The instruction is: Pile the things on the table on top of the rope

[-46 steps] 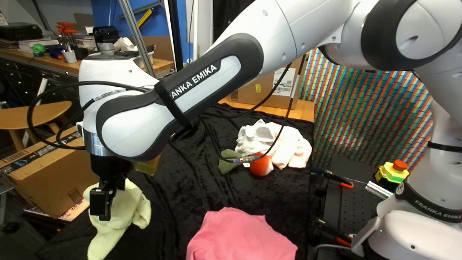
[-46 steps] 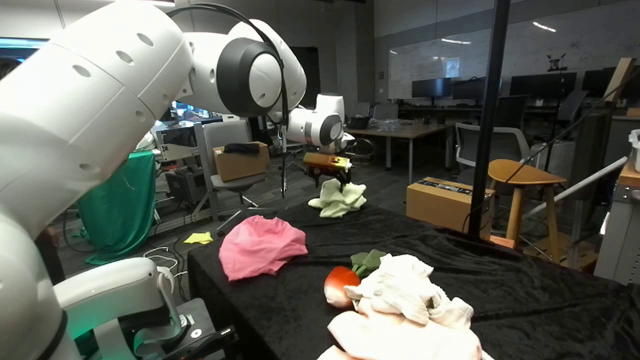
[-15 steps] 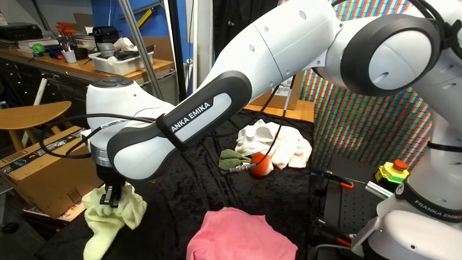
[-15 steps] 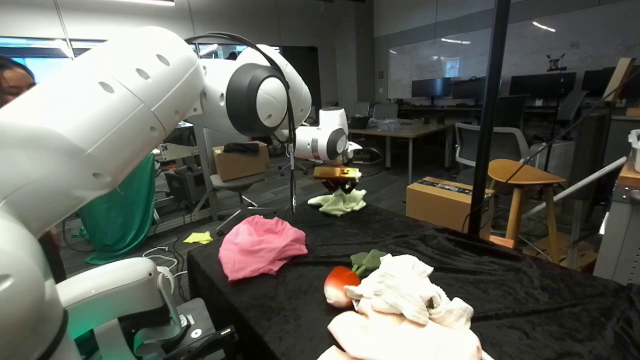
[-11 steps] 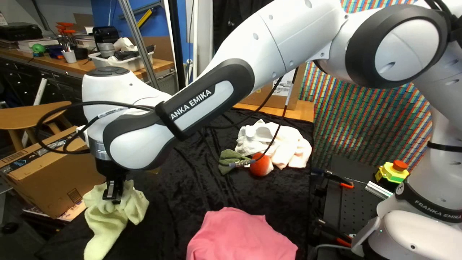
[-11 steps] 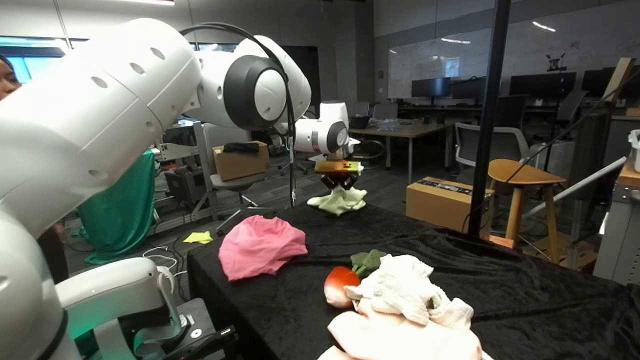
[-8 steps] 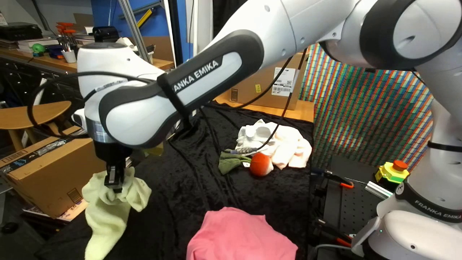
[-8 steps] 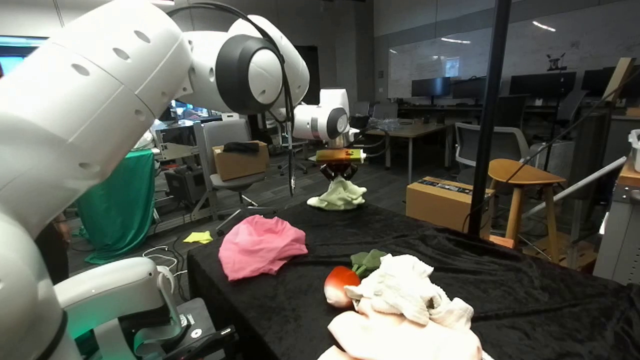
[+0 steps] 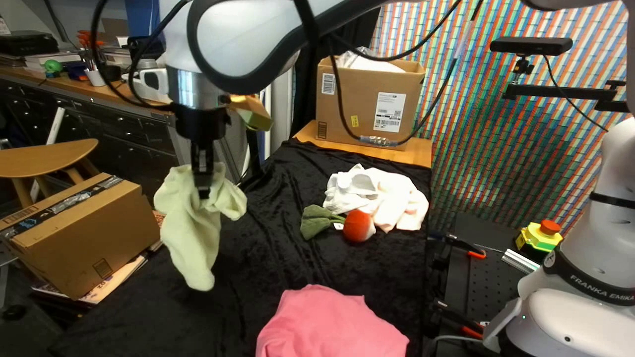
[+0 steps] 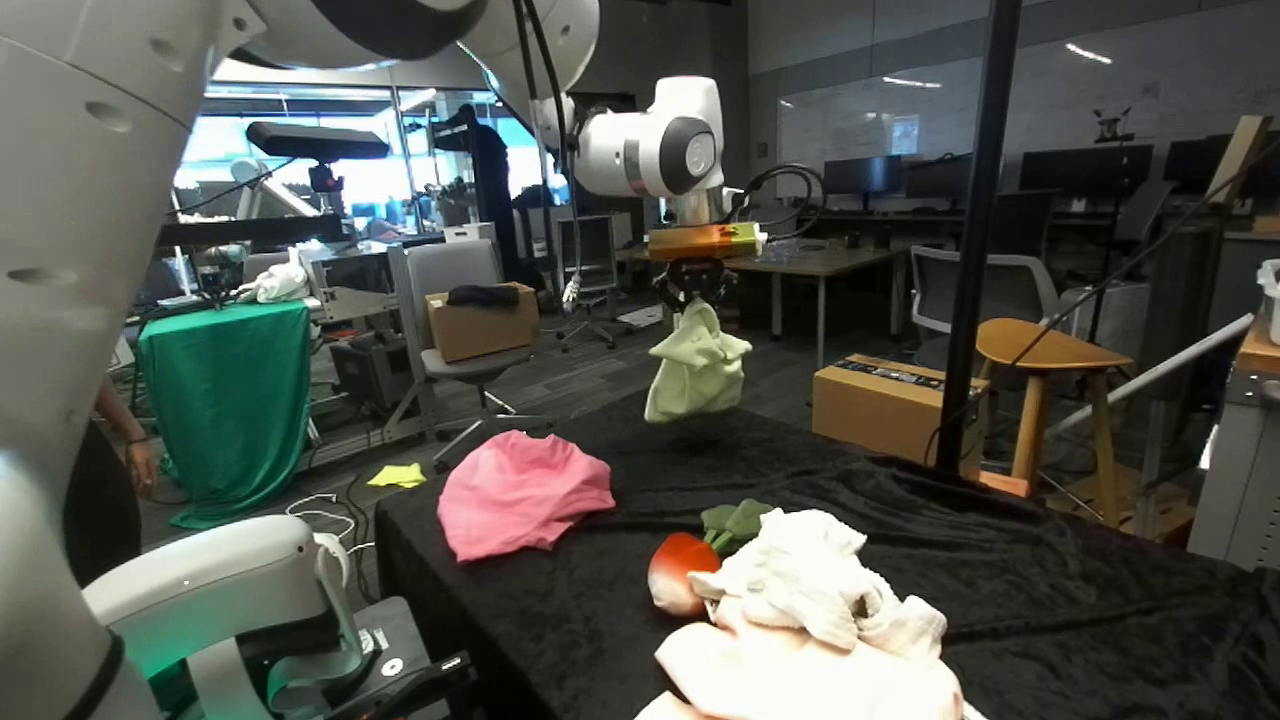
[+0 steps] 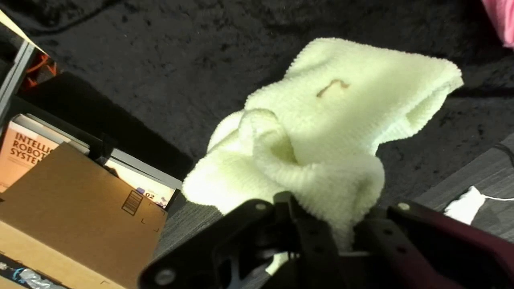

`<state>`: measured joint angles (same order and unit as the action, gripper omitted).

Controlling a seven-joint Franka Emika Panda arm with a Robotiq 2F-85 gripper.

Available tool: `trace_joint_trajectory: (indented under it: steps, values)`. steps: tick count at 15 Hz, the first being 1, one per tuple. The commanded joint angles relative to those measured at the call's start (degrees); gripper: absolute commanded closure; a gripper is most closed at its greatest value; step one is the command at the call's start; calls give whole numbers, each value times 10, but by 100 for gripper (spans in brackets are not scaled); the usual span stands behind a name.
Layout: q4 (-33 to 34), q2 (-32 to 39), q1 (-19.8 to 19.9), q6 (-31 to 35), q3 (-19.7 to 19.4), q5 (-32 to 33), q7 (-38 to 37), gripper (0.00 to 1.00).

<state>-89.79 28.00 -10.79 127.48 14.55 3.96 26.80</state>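
Yellow-green cloth, soft and pale, hangs from my jaws — they are squeezed together, pinching it near the top. Floppy folds puff out on both sides, and one long end dangles down. I have it up in the air, above the velvety black desk, close to one edge. In my wrist view I can see a thin, wiggly brown mark on it.

On the desk, a big pink cloth sits in a puffy heap, well apart from the other cloths. In both exterior views I see the white cloth and the peach cloth bunched up as one pile, with the white one partly on top. Just beside them is a red and white ball with green leaves.

Off the desk I spot a brown box — some books peek out past its edge. An open box stands at the back in an exterior view, behind the white and peach cloths.
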Motion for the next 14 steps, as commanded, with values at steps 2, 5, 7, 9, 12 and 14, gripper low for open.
trace_joint_trajectory:
  steps: [2, 5, 7, 9, 12, 14]
  values:
    - [-144, -140, 76, 0, 5, -73, 83, 91]
    - [-208, -205, 112, -22, -15, -126, 142, 91]
    - [-244, -241, 125, -43, -35, -150, 181, 91]
    - [-271, -269, 131, -83, -59, -168, 220, 91]
    - [-293, -294, 131, -146, -97, -157, 238, 91]
    - [-304, -299, 128, -170, -116, -144, 232, 91]
